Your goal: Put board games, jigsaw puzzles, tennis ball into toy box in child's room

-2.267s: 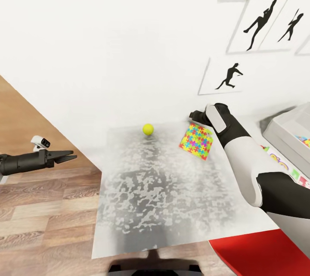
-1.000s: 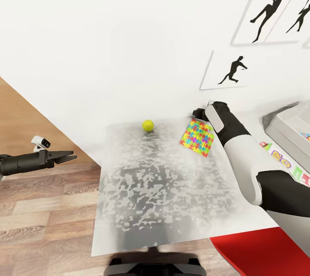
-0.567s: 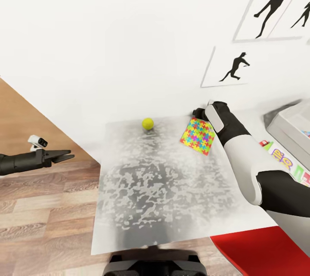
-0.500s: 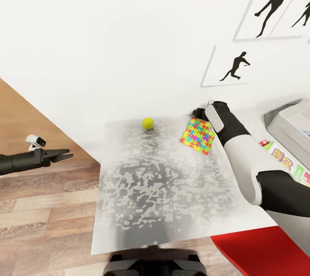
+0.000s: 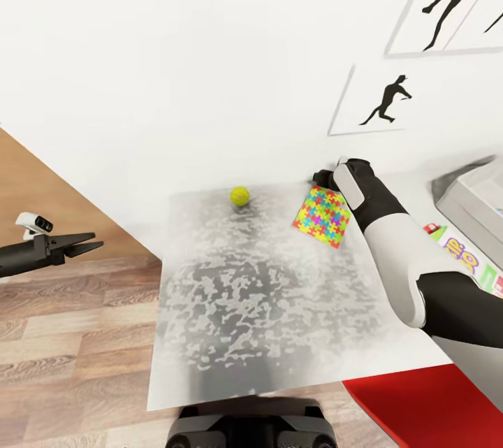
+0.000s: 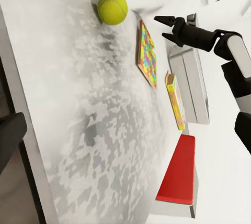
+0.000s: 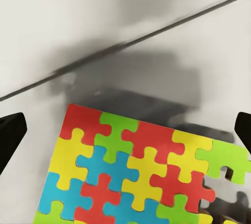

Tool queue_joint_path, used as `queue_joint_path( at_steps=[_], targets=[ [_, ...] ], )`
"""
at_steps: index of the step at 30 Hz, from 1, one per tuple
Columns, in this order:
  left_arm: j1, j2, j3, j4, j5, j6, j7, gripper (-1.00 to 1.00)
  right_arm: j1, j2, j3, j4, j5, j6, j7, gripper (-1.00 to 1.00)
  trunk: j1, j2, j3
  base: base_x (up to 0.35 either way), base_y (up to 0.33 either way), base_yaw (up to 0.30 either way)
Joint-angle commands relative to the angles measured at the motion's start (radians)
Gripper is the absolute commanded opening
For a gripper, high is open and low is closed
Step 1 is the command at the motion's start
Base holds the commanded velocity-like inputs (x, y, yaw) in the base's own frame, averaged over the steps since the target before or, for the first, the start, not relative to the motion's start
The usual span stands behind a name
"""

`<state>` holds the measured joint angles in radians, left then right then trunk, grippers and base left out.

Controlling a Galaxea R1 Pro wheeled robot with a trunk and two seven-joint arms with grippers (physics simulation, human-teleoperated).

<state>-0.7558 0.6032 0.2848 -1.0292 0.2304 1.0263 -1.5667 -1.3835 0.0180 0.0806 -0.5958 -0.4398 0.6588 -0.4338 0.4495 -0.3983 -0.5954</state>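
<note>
Right end effector (image 6: pixel 168 26): fingers spread wide, nothing between them, poised over the far edge of the jigsaw puzzle (image 5: pixel 321 216), close to the wall. In the right wrist view the two dark fingertips (image 7: pixel 11 132) sit at either side with the puzzle's far corner between and below them; contact with the puzzle cannot be told.

Left end effector (image 5: pixel 84 245): out to the left of the desk (image 5: pixel 265 308), over the wood-plank floor (image 5: pixel 77 343), well apart from everything on the desk. Fingers parted a little, holding nothing.

Jigsaw puzzle: flat on the mottled grey-white desk top, toward the far right, turned at an angle to the desk edge.

Tennis ball (image 5: pixel 239 196): on the desk near the far edge, left of the puzzle, apart from it.

Skip-Bo board game (image 5: pixel 467 261): on the desk at the right, partly hidden behind the right arm.

Toy box (image 5: pixel 475 203): light-grey, at the far right edge of the head view, beyond the board game.

A red surface (image 5: pixel 419 406) lies at the near right, below desk level. Black silhouette pictures (image 5: pixel 381 100) hang on the white wall.
</note>
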Motion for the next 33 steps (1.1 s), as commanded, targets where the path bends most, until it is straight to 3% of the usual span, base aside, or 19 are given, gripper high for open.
queue_joint_path(
  at_steps=[1, 33],
  targets=[
    [0.000, 0.001, 0.000, 0.000, 0.000, 0.011, -0.004, 1.00, -0.002, -0.001, 0.005, -0.001, -0.011, 0.002, -0.010, 1.00, 0.000, -0.002, -0.003, 0.000, 0.000, 0.000],
    [0.000, 0.003, 0.001, 0.000, 0.000, 0.011, -0.004, 1.00, -0.026, 0.002, 0.008, 0.001, -0.010, 0.002, -0.008, 1.00, 0.000, -0.002, -0.008, 0.000, 0.000, 0.000]
  ],
)
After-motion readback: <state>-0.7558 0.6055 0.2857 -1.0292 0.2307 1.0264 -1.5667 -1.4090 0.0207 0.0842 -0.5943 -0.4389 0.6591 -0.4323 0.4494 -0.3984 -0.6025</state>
